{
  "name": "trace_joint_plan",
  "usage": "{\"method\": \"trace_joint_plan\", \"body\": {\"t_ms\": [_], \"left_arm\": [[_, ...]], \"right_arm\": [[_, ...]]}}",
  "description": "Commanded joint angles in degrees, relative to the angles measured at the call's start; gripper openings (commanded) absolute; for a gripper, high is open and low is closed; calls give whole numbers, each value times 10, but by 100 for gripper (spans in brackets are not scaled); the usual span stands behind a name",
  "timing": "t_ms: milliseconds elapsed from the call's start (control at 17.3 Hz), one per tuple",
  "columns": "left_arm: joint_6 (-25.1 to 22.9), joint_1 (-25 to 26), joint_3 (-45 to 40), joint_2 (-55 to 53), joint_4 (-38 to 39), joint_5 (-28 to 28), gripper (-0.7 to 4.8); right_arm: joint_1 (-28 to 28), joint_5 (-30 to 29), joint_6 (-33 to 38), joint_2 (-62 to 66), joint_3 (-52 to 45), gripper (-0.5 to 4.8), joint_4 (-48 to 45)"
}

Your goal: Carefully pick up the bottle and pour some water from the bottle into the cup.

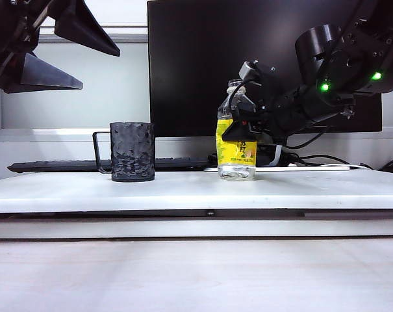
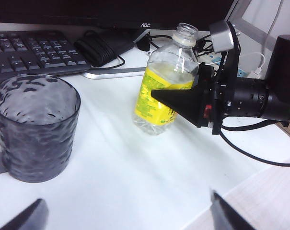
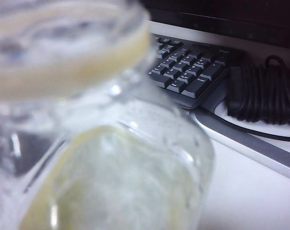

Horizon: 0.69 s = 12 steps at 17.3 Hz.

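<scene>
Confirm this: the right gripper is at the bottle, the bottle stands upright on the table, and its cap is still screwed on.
One thing is wrong: the bottle has no cap. The left wrist view shows its mouth open. The rest stands: the right gripper is at the bottle's label, and the bottle stands upright on the table.
</scene>
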<state>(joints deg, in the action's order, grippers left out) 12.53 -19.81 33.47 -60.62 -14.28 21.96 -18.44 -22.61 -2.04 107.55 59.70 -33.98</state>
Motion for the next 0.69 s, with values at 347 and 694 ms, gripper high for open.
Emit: {"method": "trace_joint_plan", "body": {"t_ms": [347,694], "left_arm": [[-1,-1,2,2,-7,-3,479],[-1,-1,2,3,-7,-1,479]], "right_arm": [[-15,5,-47,-89,24,204,15],[-72,84,-155,-99,129,258,164]]}}
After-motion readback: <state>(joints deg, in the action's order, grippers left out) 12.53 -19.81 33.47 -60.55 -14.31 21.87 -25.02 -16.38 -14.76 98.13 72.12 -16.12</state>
